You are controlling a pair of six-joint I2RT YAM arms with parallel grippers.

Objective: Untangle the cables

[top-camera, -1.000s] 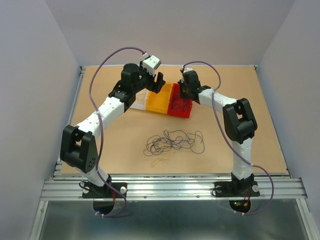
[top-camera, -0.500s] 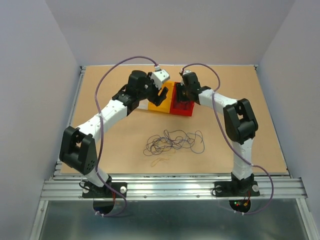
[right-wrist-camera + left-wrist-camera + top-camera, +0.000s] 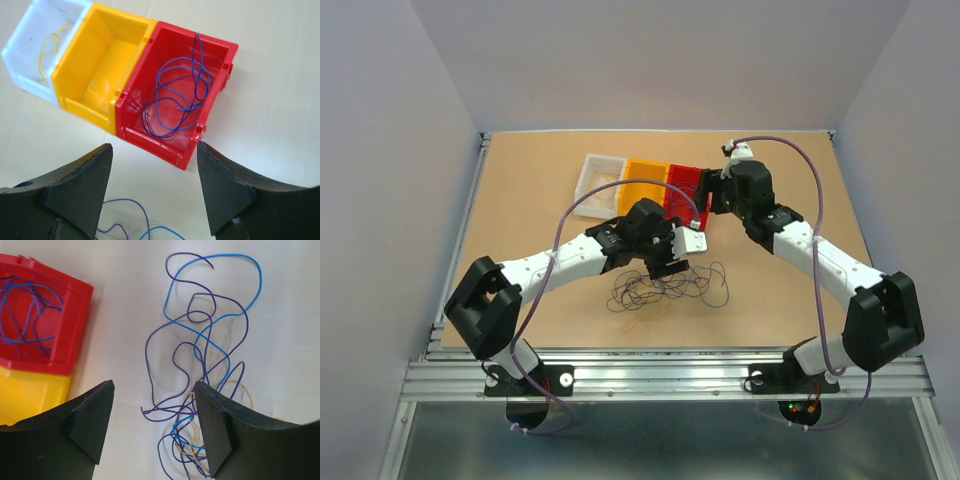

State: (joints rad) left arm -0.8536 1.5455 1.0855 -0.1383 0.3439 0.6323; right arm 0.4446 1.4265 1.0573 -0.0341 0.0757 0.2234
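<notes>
A pale yellow wire (image 3: 45,50) lies in the white plastic bin (image 3: 25,75), blue wires (image 3: 185,106) in the red plastic bin (image 3: 155,145). The left claw (image 3: 152,390) hangs spread over the thin purple, blue and yellow cables (image 3: 200,340) tangled on the tan surface (image 3: 520,200), its fingers (image 3: 220,440) hiding the tangle's far edge. The right claw (image 3: 154,147), spread and empty, hangs near the red bin.

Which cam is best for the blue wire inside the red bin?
Right wrist: looks straight into the red bin, whole blue wire visible. Left wrist catches part of it at the frame's corner. Top external: bin small, wire barely resolvable.
</notes>
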